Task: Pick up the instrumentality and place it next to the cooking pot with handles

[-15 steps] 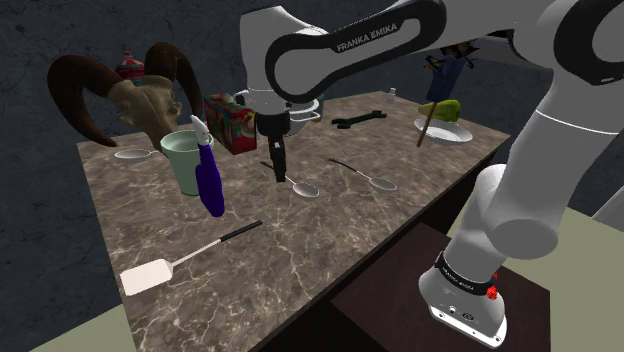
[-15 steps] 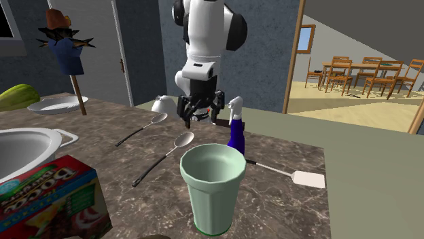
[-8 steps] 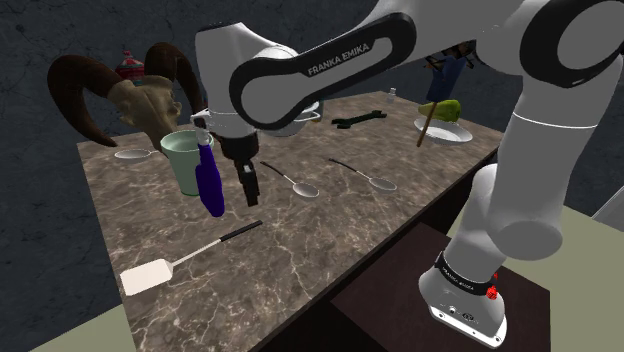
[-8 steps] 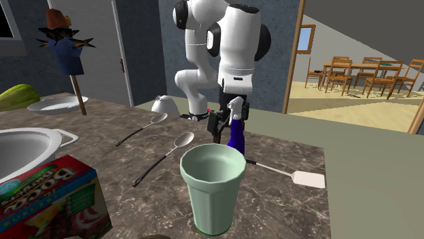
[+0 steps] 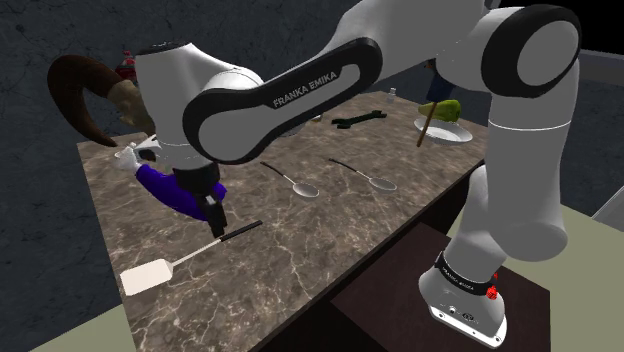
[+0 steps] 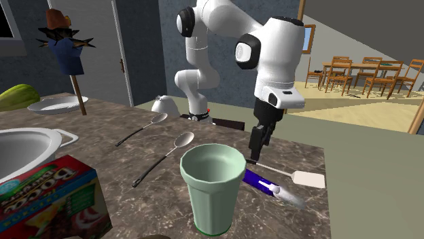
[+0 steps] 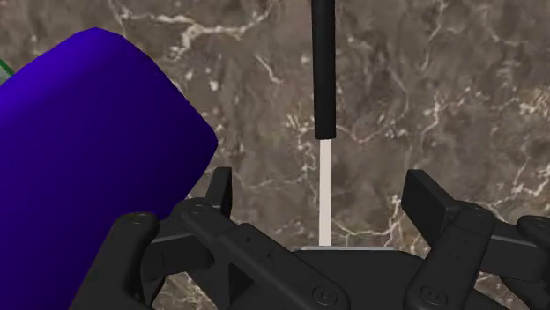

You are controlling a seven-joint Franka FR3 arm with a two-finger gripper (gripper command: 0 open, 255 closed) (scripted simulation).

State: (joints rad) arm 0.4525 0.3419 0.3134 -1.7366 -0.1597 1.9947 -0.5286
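Hovering over the spatula (image 5: 192, 256), hand (image 7: 321, 189) spread wide.
Needing next lowering and closing around the black handle (image 7: 323, 70).

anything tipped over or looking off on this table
Yes: the blue spray bottle lies on its side on the marble top, between the cup and the spatula, instead of standing upright.
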